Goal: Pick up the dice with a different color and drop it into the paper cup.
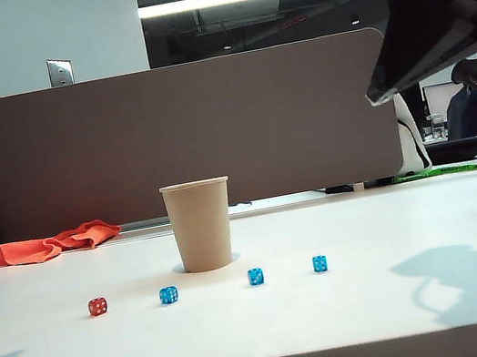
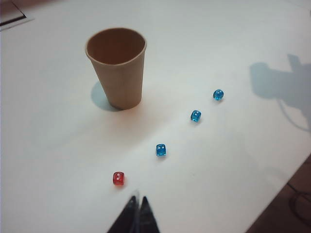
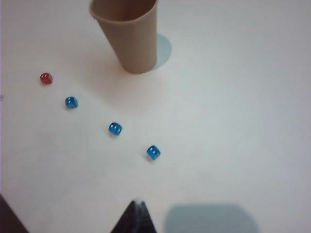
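White tabletop (image 1: 395, 225) fills an office workstation backed by a grey-brown partition (image 1: 256, 120), with a crumpled orange cloth (image 1: 43, 246) lying at the table's far edge, well to the left of the paper cup (image 1: 201, 225) in the exterior view. That tan cup stands upright and open-mouthed near the table's middle. In front of it four small dice lie in a loose row: the red die (image 1: 97, 306) sits at the left end, well apart from the cup, followed by three blue dice (image 1: 168, 294), (image 1: 255, 276), (image 1: 319, 263) spaced toward the right, none touching the cup or one another. Above the scene, the left gripper (image 2: 138, 213) hangs in the air with its dark fingers pressed together on nothing, its tips nearest the red die and on the side away from the cup. The right gripper (image 3: 136, 216) likewise hangs above the table, fingers together and empty, beyond the blue end of the row from the cup. Both arms throw grey shadows on the surface.
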`<act>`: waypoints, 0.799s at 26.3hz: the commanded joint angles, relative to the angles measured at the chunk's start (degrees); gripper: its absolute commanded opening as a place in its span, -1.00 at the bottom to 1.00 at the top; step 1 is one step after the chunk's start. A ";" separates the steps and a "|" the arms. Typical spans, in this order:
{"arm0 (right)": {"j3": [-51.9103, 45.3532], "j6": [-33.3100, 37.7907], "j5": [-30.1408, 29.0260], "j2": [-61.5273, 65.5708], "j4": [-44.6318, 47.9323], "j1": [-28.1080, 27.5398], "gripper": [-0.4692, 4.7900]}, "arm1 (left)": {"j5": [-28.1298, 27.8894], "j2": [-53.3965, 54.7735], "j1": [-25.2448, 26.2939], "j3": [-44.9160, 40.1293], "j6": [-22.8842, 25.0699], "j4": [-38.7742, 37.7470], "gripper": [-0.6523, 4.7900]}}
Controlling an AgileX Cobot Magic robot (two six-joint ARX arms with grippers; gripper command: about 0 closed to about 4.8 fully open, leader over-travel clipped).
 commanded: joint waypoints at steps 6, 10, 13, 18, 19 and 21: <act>0.33 -0.09 0.00 -0.11 2.91 -0.09 -0.82 | 0.33 -0.09 -0.02 0.33 -0.17 0.96 -0.78; 0.33 -0.09 0.02 -0.11 2.86 -0.13 -0.82 | 0.33 -0.09 -0.02 0.31 -0.17 0.52 -0.78; 0.33 -0.09 0.00 -0.11 2.89 -0.13 -0.82 | 0.35 -0.09 -0.02 0.31 -0.17 0.39 -0.78; 0.26 -0.09 0.02 -0.09 2.86 -0.13 -0.82 | 0.35 -0.07 -0.02 0.24 -0.17 0.04 -0.77; 0.26 -0.09 0.02 -0.09 2.86 -0.13 -0.82 | 0.35 -0.07 -0.02 0.22 0.07 -0.59 -0.77; 0.26 -0.09 0.00 -0.09 2.91 -0.11 -0.83 | 0.33 -0.07 -0.02 -0.02 1.97 -0.70 -0.76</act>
